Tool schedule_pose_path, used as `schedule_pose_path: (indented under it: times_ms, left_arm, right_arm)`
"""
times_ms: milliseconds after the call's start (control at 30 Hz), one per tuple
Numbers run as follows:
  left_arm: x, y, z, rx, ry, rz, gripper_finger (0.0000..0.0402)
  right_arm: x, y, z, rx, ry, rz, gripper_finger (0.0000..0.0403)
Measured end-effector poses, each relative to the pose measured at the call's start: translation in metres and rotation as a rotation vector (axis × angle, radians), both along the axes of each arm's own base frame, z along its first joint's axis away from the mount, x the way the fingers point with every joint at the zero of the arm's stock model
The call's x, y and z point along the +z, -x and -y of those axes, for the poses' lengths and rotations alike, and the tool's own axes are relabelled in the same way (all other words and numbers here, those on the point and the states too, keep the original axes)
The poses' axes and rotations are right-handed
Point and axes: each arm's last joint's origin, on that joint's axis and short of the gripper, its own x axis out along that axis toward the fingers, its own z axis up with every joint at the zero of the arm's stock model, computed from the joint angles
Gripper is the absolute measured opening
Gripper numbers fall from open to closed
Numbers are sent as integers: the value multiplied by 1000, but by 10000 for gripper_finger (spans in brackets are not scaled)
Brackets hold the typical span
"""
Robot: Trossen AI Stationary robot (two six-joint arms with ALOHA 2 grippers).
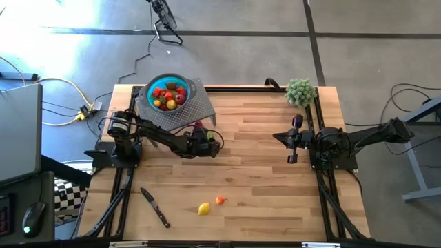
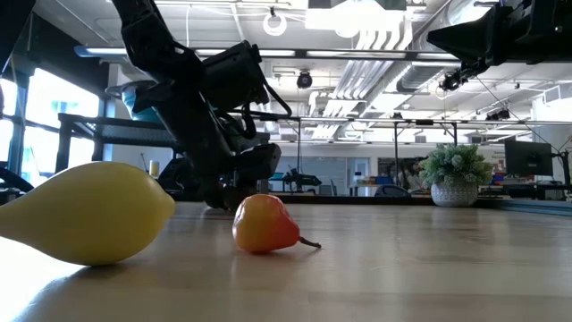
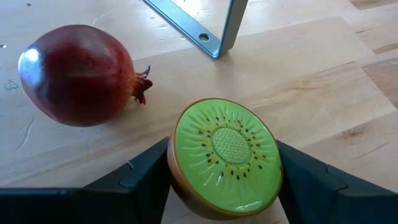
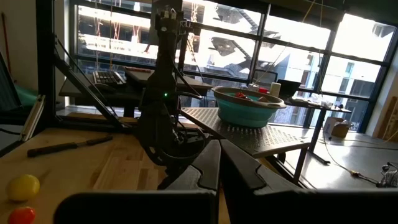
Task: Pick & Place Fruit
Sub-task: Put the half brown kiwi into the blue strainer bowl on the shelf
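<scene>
Left gripper [image 3: 221, 180] fingers bracket my halved green plastic kiwi [image 3: 224, 158], touching both sides, so I can lift it toward the teal bowl [image 1: 167, 94].

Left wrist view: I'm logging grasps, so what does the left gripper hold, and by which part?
The left gripper grips the green plastic kiwi half by its brown rounded sides, cut face toward the camera.

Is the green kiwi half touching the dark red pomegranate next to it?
Apart. The left wrist view shows bare wood between the green kiwi half, flanked by the left tool, and the dark red pomegranate.
</scene>
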Motion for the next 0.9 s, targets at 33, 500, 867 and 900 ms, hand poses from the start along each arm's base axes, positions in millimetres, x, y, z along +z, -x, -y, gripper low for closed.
schedule_pose_path:
  times_ms: [33, 500, 867, 900]
  left_arm:
    - [0, 0, 0, 0, 0, 0, 238]
    - [0, 0, 1, -11, 13, -5, 235]
    - [15, -8, 19, -129, 94, 79, 235]
    - [18, -10, 22, -156, 96, 77, 235]
  right_arm:
    - [0, 0, 0, 0, 0, 0, 3]
    - [0, 0, 0, 0, 0, 0, 2]
    - [0, 0, 0, -1, 0, -1, 2]
    - [0, 0, 0, 0, 1, -2, 2]
